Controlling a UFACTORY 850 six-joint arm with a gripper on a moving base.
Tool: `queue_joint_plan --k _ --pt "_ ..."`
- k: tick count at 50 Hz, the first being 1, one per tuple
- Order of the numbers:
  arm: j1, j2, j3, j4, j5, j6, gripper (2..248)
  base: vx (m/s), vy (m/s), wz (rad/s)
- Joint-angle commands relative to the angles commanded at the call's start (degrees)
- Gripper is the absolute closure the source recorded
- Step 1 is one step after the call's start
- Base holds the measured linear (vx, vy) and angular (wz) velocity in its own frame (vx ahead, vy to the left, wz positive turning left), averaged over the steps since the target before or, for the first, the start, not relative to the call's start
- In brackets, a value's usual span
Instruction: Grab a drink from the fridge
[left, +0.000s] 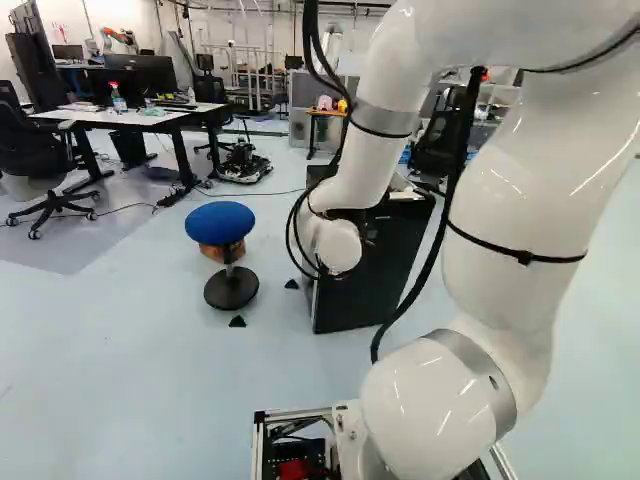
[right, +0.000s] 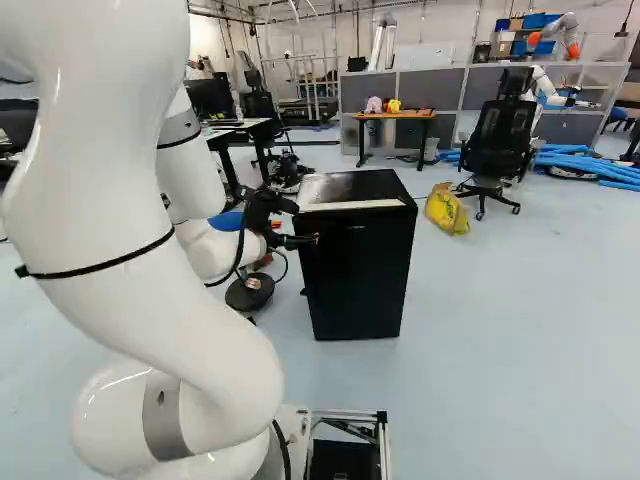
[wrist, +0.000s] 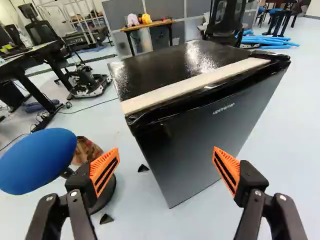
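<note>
In the right base view my gripper (right: 304, 223) is at the near left side of the small black fridge (right: 362, 275), at the height of its upper part. The wrist view shows the gripper (wrist: 166, 152) open, its orange pads wide apart with nothing held between them. Ahead of it stands the fridge (wrist: 200, 135), its dark door closed and a pale strip along the top front edge. In the left base view the arm partly covers the fridge (left: 375, 290). The inside is hidden and no drink from it can be seen.
A blue stool (left: 220, 222) stands beside the fridge, close to one finger in the wrist view. Beyond the fridge are a yellow bag (right: 446, 208), a black office chair (right: 498, 140) and a wooden table (right: 395, 116). Another robot (right: 555, 38) is far back.
</note>
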Motion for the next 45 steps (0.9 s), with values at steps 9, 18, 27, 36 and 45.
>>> queue_joint_plan --k 9,18,27,36,45 --pt "-0.17 -2.83 -1.62 0.0 0.0 0.0 3 0.0 0.0 0.0" --pt "-0.39 -5.63 -3.3 0.0 0.27 0.0 3 0.0 0.0 0.0" --pt "-0.48 -8.39 -5.0 0.0 0.87 0.0 3 0.0 0.0 0.0" --pt "-0.29 -11.15 -6.81 0.0 1.53 0.0 3 0.0 0.0 0.0" --pt "-0.01 -12.71 -8.33 0.0 2.29 0.0 3 0.0 0.0 0.0"
